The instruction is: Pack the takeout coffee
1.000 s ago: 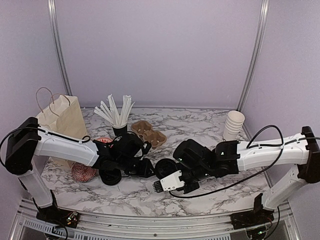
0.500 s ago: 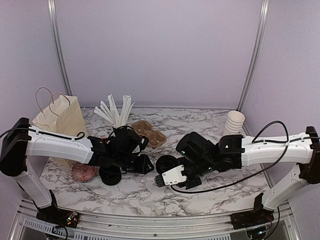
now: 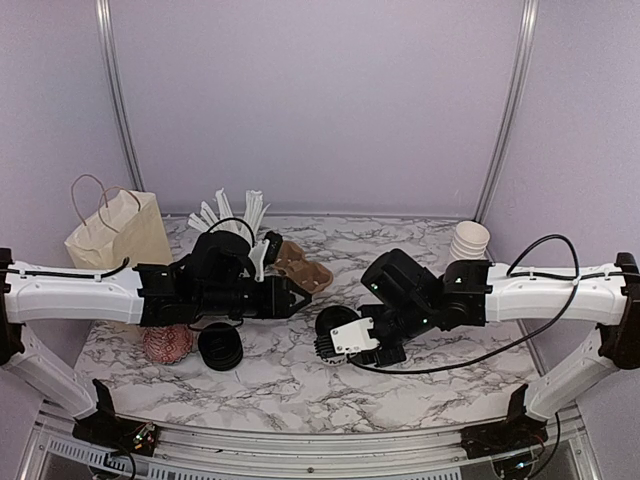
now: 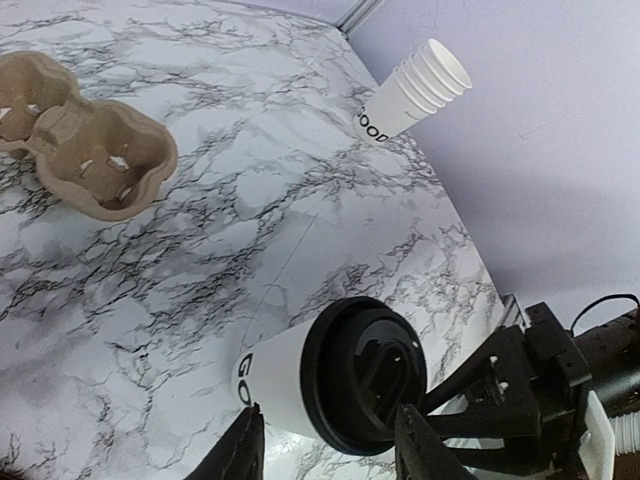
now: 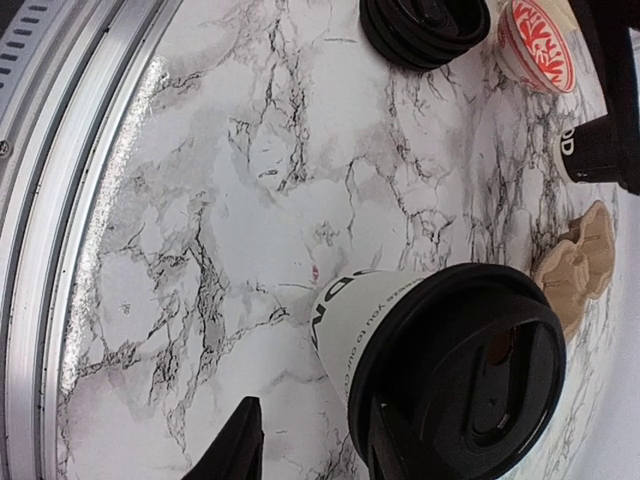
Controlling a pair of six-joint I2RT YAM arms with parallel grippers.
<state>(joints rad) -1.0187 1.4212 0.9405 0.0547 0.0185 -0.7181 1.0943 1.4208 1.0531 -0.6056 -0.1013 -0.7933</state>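
1. R end effector [image 5: 312, 440]: fingers apart, bare tabletop [image 5: 200, 250] betw. them, nothing clamped; cup [image 5: 440, 360] w/ black lid just off one finger.
2. Lid stack [image 3: 220, 348] & red bowl [image 3: 167, 343]: front-left, side by side.
3. Cup: upright on tabletop, mid-front, betw. both arms.
4. L end effector [image 4: 328, 458]: fingers apart, pointed at cup, not clamped.
5. Further back: carrier [image 3: 303, 268], bag [image 3: 118, 232], cup stack [image 3: 467, 245].

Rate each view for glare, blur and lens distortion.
Top external view: soft, even light, everything sharp, the frame posts splaying outward toward the top. Left wrist view: crisp on the lidded cup, no glare, scene strongly tilted. Right wrist view: bright glare streaks along the metal rail; the lid looms large from closeness.
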